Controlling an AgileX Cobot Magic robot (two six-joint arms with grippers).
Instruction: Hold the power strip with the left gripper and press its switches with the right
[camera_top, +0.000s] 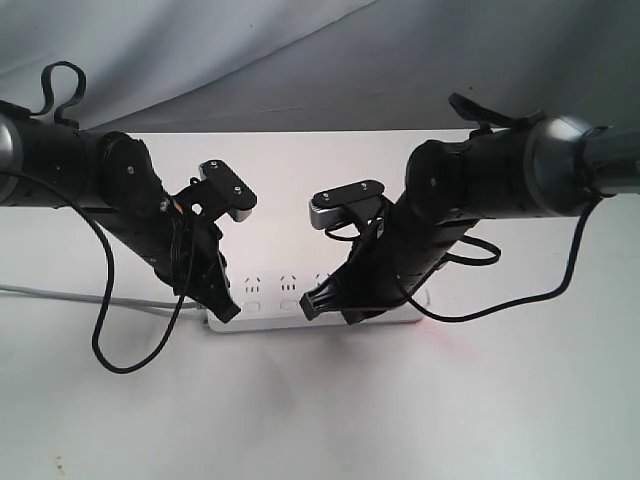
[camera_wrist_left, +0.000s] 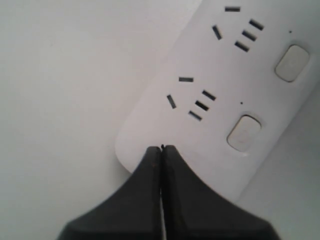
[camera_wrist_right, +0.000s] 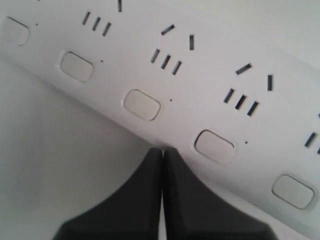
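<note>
1. White hard plastic makes up the power strip (camera_top: 282, 300), which lies flat on the pale table (camera_top: 420, 420) in the lower middle of the exterior frame, with its long side running left to right.
2. Its thin grey cord (camera_top: 60, 294) trails off toward the left edge of that frame.
3. The left gripper (camera_top: 226, 310) comes down at the strip's left, rounded end. In the left wrist view its jaws (camera_wrist_left: 161, 150) are pressed together with nothing between them, and the tips sit over that end, just beside the nearest switch (camera_wrist_left: 243, 133).
4. The right gripper (camera_top: 322, 304) comes down near the strip's middle. Its jaws (camera_wrist_right: 162, 150) are likewise closed on nothing, and the tips sit at the strip's near edge between two of the switches (camera_wrist_right: 142, 104).
5. Whether either tip actually touches the plastic is hard to tell, since the wrist views look straight down the jaws.
6. Handling, as a judgement: the bar looks stiff, light and smooth, so it would probably skate across the slick tabletop under a sideways push.
7. The safest hold seems to be at the rounded left end, clear of sockets and buttons. That could be closed jaws bearing straight down to pin it, or opened jaws pinching across its narrow width.
8. The buttons look shallow, so a press should land square on a button's centre, not on its rim.
</note>
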